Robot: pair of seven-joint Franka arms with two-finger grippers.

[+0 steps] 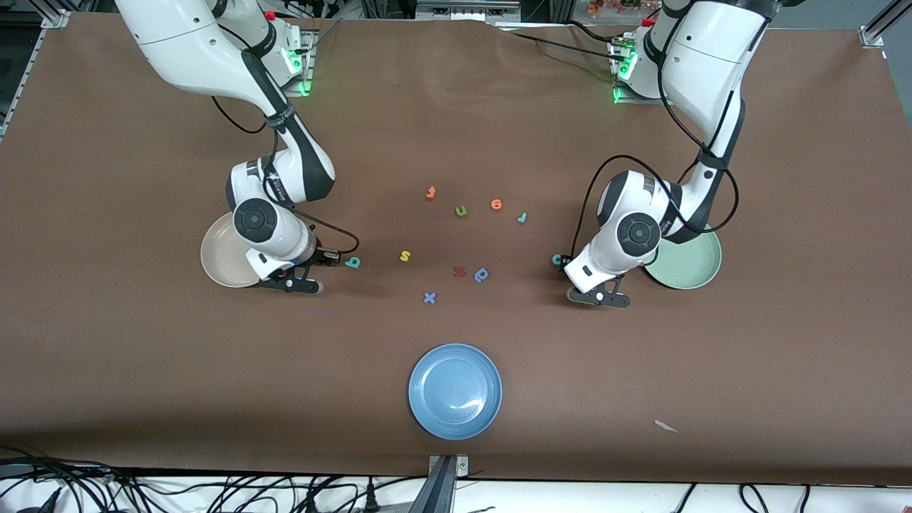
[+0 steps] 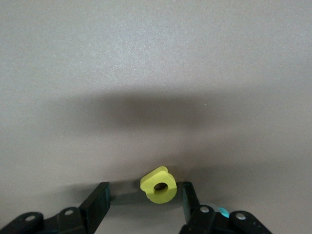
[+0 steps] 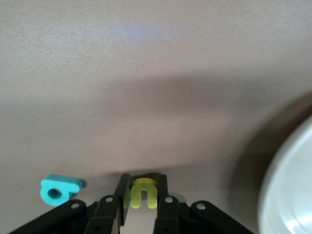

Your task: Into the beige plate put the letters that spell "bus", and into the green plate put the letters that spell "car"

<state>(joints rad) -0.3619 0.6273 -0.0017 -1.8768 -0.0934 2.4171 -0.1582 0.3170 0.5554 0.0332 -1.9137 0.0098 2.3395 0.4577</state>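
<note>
Two grabs on the go here. The yellow "u" (image 3: 141, 192) sits just beside the beige plate (image 1: 217, 260), off its rim toward the left arm's end of the table. My right jaws (image 3: 142, 181) are pressed together on it, down low at the table. The teal "b" (image 3: 59, 188) lies a little farther from the beige plate the same way, not touching anything.

The yellow "a" (image 2: 158, 185) is well apart from the beige plate, down at the left arm's end, and the green plate (image 1: 687, 267) is farther out again. My left jaws (image 2: 144, 191) are spread with the "a" between them. It sits off-centre, right up against one finger (image 2: 189, 195), while the other one stands clear.

How I'd play it: lift the "u" straight up before swinging over the beige plate, since foam this small probably twists out of a pinch if it drags. On the "a", I'd close slowly so the free finger nudges it square instead of flipping it. The teal "c" (image 1: 556, 260) is near that hand, so I'd keep my fingers off it.
</note>
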